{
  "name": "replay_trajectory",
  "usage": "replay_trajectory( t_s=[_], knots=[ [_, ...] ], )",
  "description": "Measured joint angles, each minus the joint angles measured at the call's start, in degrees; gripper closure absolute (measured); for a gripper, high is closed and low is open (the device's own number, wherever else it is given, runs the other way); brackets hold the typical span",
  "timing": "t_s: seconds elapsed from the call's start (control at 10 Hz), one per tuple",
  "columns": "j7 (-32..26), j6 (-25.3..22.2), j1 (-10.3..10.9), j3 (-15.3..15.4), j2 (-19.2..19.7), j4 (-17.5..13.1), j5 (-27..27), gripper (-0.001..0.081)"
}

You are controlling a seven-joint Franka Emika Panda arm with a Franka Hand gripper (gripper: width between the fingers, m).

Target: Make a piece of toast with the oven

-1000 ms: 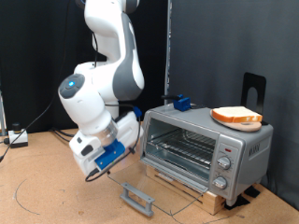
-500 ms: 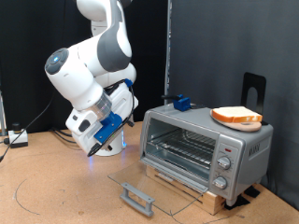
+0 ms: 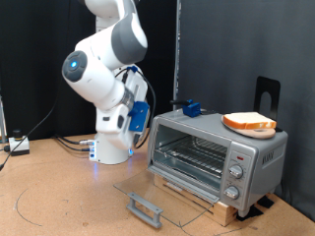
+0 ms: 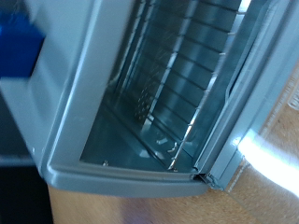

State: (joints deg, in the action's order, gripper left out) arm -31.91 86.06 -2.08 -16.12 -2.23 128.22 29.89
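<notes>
Brushed silver metal oven (image 3: 217, 154) (glass door (image 3: 157, 195) clear, glossy), wire rack (image 4: 187, 84) shiny, matt crusted toast (image 3: 249, 122)

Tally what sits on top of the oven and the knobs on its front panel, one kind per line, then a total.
Piece of toast: 1
Round wooden plate under it: 1
Blue object at the back of the oven top: 1
Knobs on the panel: 2
Total: 5
</notes>
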Motion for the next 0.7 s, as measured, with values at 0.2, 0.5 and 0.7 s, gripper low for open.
replay_trajectory(
  t_s=[0.2, 0.5, 0.7],
  knots=[
    [-5.96, 3.06, 1.5, 2.79, -3.53, 1.02, -5.9, -0.0001],
    [-8.28, 3.91, 1.84, 3.59, -6.39, 3.25, -6.26, -0.0001],
    [-14.35, 1.93, 1.89, 3.62, -8.7, 3.31, -5.78, -0.0001]
  ],
)
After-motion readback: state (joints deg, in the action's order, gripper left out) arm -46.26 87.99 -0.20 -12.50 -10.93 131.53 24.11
